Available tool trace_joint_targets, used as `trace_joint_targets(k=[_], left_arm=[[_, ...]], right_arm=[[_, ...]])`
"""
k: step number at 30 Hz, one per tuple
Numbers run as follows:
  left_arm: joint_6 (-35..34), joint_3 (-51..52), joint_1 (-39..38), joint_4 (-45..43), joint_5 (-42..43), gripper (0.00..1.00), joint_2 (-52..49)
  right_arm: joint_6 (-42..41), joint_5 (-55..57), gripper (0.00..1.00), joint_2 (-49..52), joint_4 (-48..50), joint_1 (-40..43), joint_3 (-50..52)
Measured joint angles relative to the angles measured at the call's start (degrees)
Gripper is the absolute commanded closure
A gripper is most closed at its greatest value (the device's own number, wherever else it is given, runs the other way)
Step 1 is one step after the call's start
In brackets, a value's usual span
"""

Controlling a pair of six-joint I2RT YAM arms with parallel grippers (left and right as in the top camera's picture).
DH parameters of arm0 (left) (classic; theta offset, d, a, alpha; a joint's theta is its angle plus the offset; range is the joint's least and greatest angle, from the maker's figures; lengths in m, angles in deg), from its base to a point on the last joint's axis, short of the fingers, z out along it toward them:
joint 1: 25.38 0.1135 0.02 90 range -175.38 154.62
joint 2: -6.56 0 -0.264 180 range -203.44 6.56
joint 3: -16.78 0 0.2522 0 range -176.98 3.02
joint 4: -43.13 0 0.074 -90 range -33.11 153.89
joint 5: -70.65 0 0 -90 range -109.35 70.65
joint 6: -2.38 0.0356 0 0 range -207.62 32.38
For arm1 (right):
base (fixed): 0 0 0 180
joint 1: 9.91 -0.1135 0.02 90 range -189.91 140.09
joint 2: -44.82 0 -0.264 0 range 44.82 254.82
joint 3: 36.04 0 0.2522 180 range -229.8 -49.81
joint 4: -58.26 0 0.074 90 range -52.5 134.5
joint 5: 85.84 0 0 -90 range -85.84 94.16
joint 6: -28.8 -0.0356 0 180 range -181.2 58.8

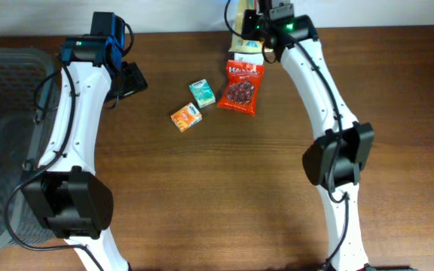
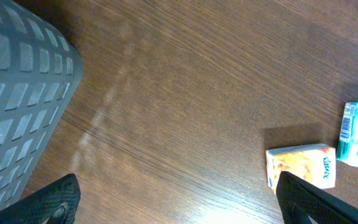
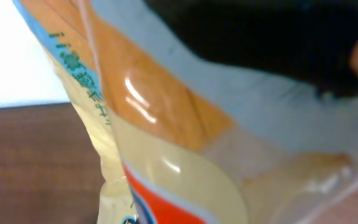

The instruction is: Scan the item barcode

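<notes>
While the right arm reaches to the far edge of the table (image 1: 277,188), the right fingers (image 1: 261,36) are pinched shut on a cream-and-orange pouch (image 1: 245,47). The pouch fills the right wrist view, glossy and tilted. Seen from overhead, a white strip shows between its lower end and the top of a red snack bag (image 1: 241,86). A teal tissue pack (image 1: 202,92) lies just left of the red bag, and an orange tissue pack (image 1: 186,118) lies near it. The left fingers (image 2: 309,199) are spread wide above bare wood, beside a grey basket (image 1: 6,113), holding nothing.
</notes>
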Motion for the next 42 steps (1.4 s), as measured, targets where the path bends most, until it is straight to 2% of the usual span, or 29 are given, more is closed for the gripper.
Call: trace_joint_targets(k=[4, 7, 10, 13, 15, 18, 20, 22, 24, 30, 31, 32, 34, 35, 36, 37, 40, 42], left_arm=[[0.0, 0.0, 0.0, -0.1, 0.0, 0.01, 0.0], [0.0, 0.0, 0.0, 0.0, 0.0, 0.01, 0.0], [0.0, 0.0, 0.0, 0.0, 0.0, 0.01, 0.0], [0.0, 0.0, -0.1, 0.0, 0.0, 0.01, 0.0], [0.0, 0.0, -0.1, 0.0, 0.0, 0.01, 0.0], [0.0, 0.0, -0.1, 0.0, 0.0, 0.01, 0.0], [0.0, 0.0, -0.7, 0.0, 0.0, 0.01, 0.0], [0.0, 0.0, -1.0, 0.0, 0.6, 0.01, 0.0], [0.0, 0.0, -1.1, 0.0, 0.9, 0.01, 0.0], [0.0, 0.0, -1.4, 0.0, 1.1, 0.01, 0.0], [0.0, 0.0, -1.4, 0.0, 1.1, 0.01, 0.0], [0.0, 0.0, -1.4, 0.0, 1.1, 0.01, 0.0], [0.0, 0.0, -1.4, 0.0, 1.1, 0.01, 0.0], [0.0, 0.0, -1.4, 0.0, 1.1, 0.01, 0.0], [0.0, 0.0, -1.4, 0.0, 1.1, 0.01, 0.0], [0.0, 0.0, -1.4, 0.0, 1.1, 0.01, 0.0], [0.0, 0.0, -1.4, 0.0, 1.1, 0.01, 0.0], [0.0, 0.0, -1.4, 0.0, 1.6, 0.01, 0.0]], right_arm=[[0.0, 0.0, 0.96, 5.2, 3.2, 0.0, 0.0], [1.3, 0.0, 0.96, 5.5, 5.2, 0.0, 0.0], [1.9, 0.0, 0.96, 5.5, 5.1, 0.1, 0.0], [2.1, -0.4, 0.96, 2.7, 1.0, 2.6, 0.1], [1.8, -0.4, 0.96, -3.0, -4.0, 7.4, 0.2], [0.5, 0.7, 0.96, -12.2, -15.1, 19.1, -0.3], [0.1, 2.1, 0.96, -12.1, -24.1, 29.0, -0.6], [0.2, 1.6, 0.96, -11.0, -26.7, 31.4, 0.4], [0.1, 1.5, 0.96, -9.9, -26.2, 35.7, 4.2], [1.5, 2.5, 0.96, -7.1, -11.6, 47.5, 21.1], [1.6, 2.6, 0.86, -7.0, -11.1, 48.2, 21.8], [1.7, 2.6, 0.70, -7.0, -11.1, 48.5, 21.8], [2.3, 2.6, 0.74, -7.0, -11.5, 48.9, 21.8], [2.3, 2.6, 0.71, -7.0, -12.0, 48.9, 21.8], [2.4, 2.6, 0.60, -7.0, -13.1, 49.2, 21.4], [2.5, 2.5, 0.56, -7.0, -13.9, 49.5, 20.7], [2.5, 0.7, 0.55, -7.2, -19.9, 51.1, 14.1], [3.0, -8.5, 0.52, -8.2, -22.7, 51.8, 9.2]])
